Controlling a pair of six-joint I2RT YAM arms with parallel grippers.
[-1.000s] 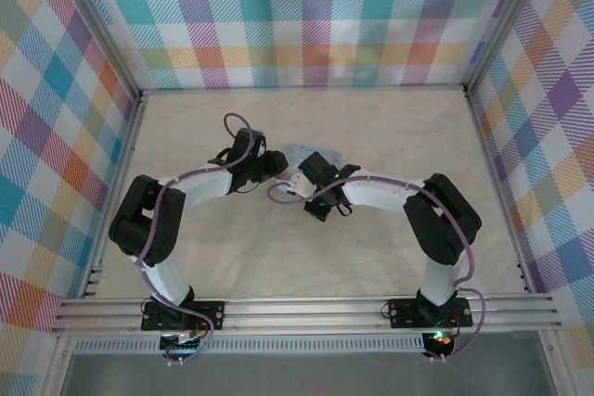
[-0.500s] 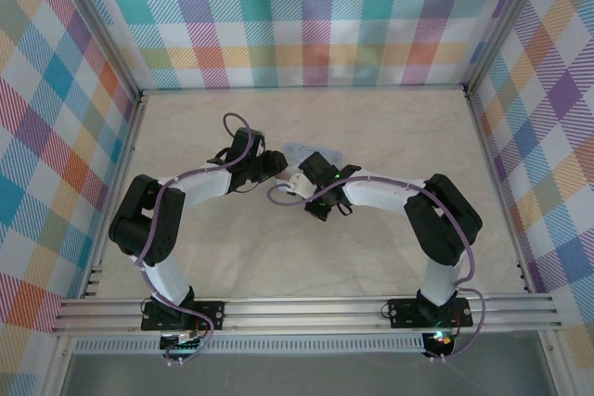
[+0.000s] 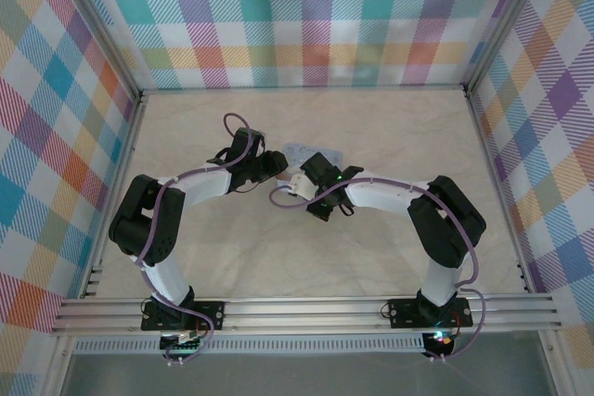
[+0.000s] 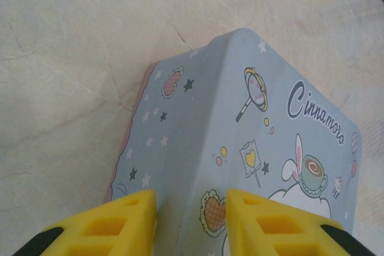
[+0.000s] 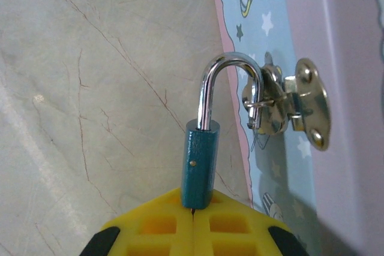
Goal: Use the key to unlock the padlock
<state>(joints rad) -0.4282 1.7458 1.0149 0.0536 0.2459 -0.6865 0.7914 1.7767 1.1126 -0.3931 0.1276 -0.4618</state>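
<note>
padlock (image 5: pixel 200 166): one; pale blue tin (image 4: pixel 252 142): one.

The surface (image 3: pixel 390 136) is pale cream with faint brown veins, like marble. Walls (image 3: pixel 306 16) of pastel checked cloth in teal, orange, purple and yellow close it in at the far edge and both sides. Silver metal rails (image 3: pixel 306 314) run along the near edge. Light is even and soft.
</note>
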